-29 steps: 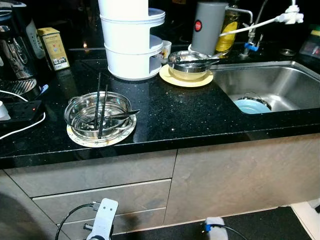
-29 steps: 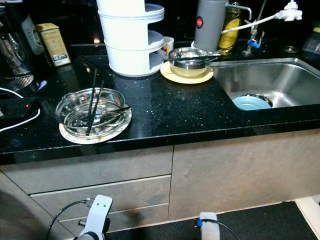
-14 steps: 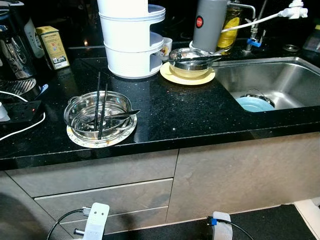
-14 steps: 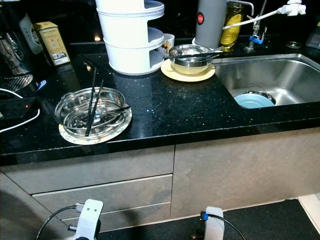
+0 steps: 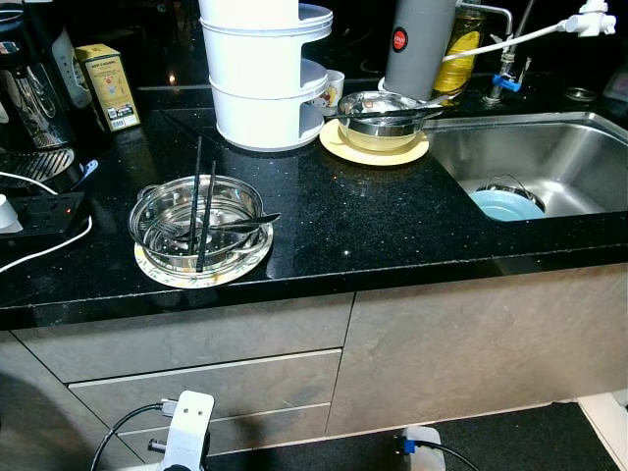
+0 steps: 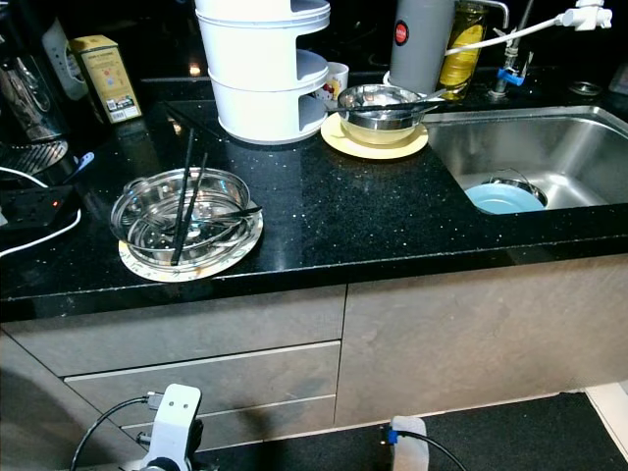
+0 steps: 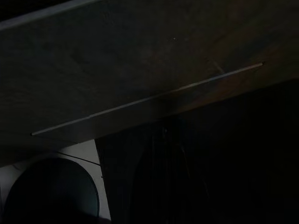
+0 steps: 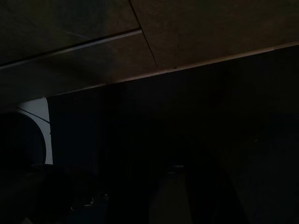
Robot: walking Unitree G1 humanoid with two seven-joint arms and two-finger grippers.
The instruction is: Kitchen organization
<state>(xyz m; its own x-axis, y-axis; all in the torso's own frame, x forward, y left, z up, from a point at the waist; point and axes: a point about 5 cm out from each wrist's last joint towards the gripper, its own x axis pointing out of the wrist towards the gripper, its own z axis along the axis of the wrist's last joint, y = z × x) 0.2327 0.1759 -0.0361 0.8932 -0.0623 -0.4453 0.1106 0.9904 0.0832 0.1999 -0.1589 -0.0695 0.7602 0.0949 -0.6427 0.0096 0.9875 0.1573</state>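
On the black counter (image 5: 334, 221) a steel bowl (image 5: 175, 218) sits on a pale plate (image 5: 157, 271); black chopsticks (image 5: 199, 201) and a dark-handled utensil (image 5: 245, 223) lie in it. Further back, a second steel bowl (image 5: 378, 110) with a utensil across it rests on a yellow plate (image 5: 373, 153). A blue dish (image 5: 505, 204) lies in the steel sink (image 5: 579, 157). My left arm (image 5: 186, 442) and right arm (image 5: 422, 440) hang low before the cabinet front. Both wrist views are very dark, showing cabinet panels.
A white tiered container (image 5: 263, 74) stands at the back middle, with a grey flask (image 5: 420, 44) and a yellow bottle (image 5: 463, 49) beside the faucet (image 5: 505, 69). A coffee machine (image 5: 29, 93), a yellow box (image 5: 108, 86) and a power strip (image 5: 39, 211) crowd the left. Drawers (image 5: 196, 388) are shut.
The view has shifted slightly, so the camera moved. Both hanging arms swung a little at the bottom edge. Nothing on the counter moved.
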